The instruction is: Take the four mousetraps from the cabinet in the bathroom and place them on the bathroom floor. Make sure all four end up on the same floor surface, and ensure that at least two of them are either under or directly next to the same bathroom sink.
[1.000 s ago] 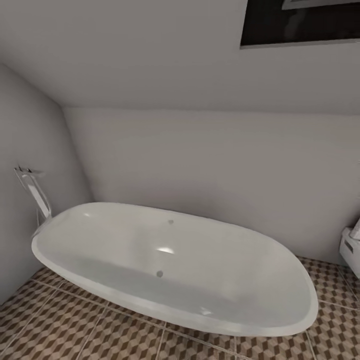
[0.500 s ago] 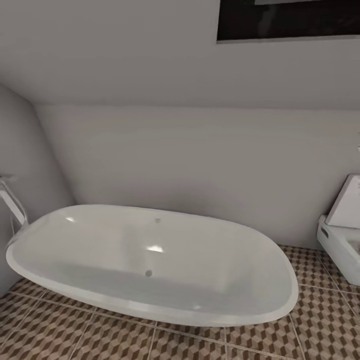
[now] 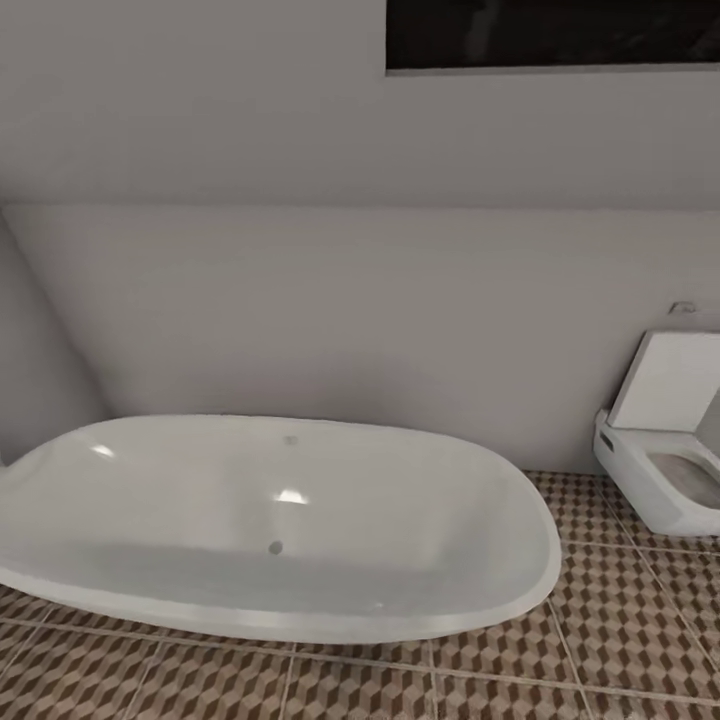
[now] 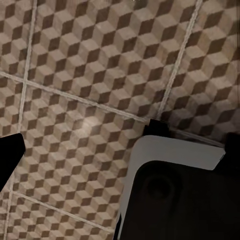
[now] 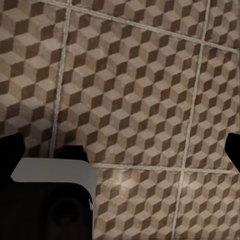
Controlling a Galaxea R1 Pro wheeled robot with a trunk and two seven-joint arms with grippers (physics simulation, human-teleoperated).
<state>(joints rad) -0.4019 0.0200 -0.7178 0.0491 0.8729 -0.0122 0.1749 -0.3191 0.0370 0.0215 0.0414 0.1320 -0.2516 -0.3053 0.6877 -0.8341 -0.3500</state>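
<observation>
Both pincers (image 4: 120, 145) (image 5: 120, 145) spread above bathroom floor (image 3: 620, 620).

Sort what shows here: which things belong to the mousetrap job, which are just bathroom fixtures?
Job: bathroom floor, its cube-pattern tiles also under both wrist cameras.
Just there: white oval bathtub; toilet with lid up; grey wall; dark panel high on it.

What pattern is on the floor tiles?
A brown, beige and white 3D-cube pattern with pale grout lines covers the square bathroom floor tiles, clearest in the right wrist view.
</observation>
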